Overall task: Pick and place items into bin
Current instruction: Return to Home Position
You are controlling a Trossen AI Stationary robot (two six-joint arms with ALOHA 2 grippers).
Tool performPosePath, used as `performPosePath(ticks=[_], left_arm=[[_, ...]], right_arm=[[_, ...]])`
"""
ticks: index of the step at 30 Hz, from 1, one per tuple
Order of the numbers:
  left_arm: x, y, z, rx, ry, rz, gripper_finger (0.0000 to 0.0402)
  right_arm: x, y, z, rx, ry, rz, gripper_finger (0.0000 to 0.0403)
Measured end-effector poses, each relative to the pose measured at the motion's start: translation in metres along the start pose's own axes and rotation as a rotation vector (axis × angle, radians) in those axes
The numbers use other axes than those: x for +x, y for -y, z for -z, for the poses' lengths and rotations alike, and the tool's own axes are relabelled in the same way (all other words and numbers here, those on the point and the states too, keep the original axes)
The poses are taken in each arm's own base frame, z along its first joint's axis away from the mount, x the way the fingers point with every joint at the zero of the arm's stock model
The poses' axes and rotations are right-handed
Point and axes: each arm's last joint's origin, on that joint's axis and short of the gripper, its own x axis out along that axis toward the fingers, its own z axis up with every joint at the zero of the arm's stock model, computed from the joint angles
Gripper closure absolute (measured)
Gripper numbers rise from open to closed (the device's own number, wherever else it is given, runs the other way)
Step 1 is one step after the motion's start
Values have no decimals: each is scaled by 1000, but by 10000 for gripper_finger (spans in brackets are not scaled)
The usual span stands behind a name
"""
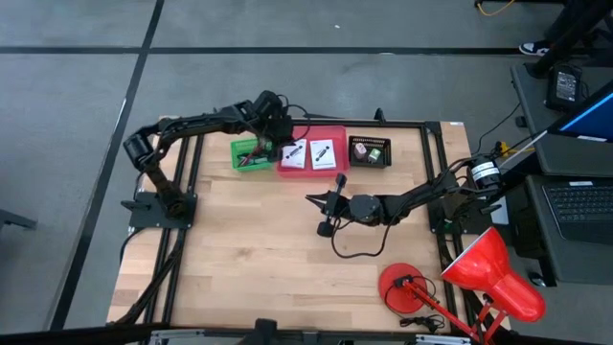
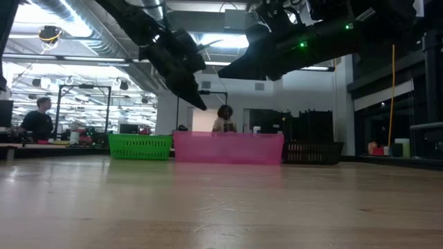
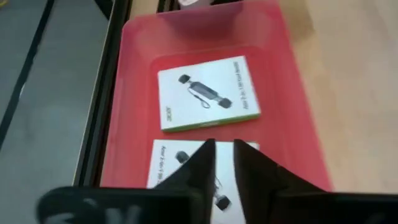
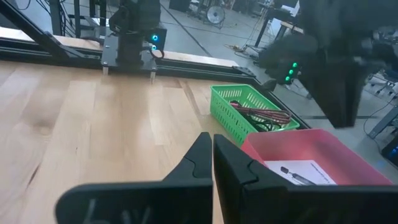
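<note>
High view: the left gripper (image 1: 273,146) hangs at upper centre of the frame, over the seam between the green bin (image 1: 239,158) and the red bin (image 1: 312,132). Two white cards (image 1: 294,153) lie side by side in the red bin. The black bin (image 1: 370,163) just to its right holds tiny green and pinkish pieces (image 1: 369,150). All three bins sit in a row along the top edge of the table (image 1: 249,249). The right gripper (image 1: 321,203) is mid-frame over bare wood, well apart from the bins. A red desk lamp (image 1: 488,273) crowds the lower right corner, and the lower left of the table is wide open.

Low view: the bins line up across the middle, green left, red centre, black right. Both arms are dark shapes above them, with lots of open wood in front. Two people (image 2: 38,119) are in the room behind.

Left wrist view: the fingers are only a narrow slit apart with nothing between them, right over the red bin and both cards. Each card has a black gadget drawing. The little logo looks like "acer", but I can't be sure, and the rest of the print is too small to read.

Right wrist view: the fingers are pressed together and empty. Past them is the green bin with red and dark cords (image 4: 261,115) inside, and the red bin is just beside it.
</note>
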Motion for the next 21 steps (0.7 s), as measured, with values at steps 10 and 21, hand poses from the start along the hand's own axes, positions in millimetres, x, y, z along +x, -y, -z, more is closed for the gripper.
performPosePath(ticks=[10, 21], left_arm=[[-44, 46, 33, -58, 176, 42, 400], [-102, 105, 69, -34, 560, -88, 399]], right_arm=[[0, 0, 0, -1, -3, -2, 402], [-5, 5, -12, 46, 35, 3, 402]])
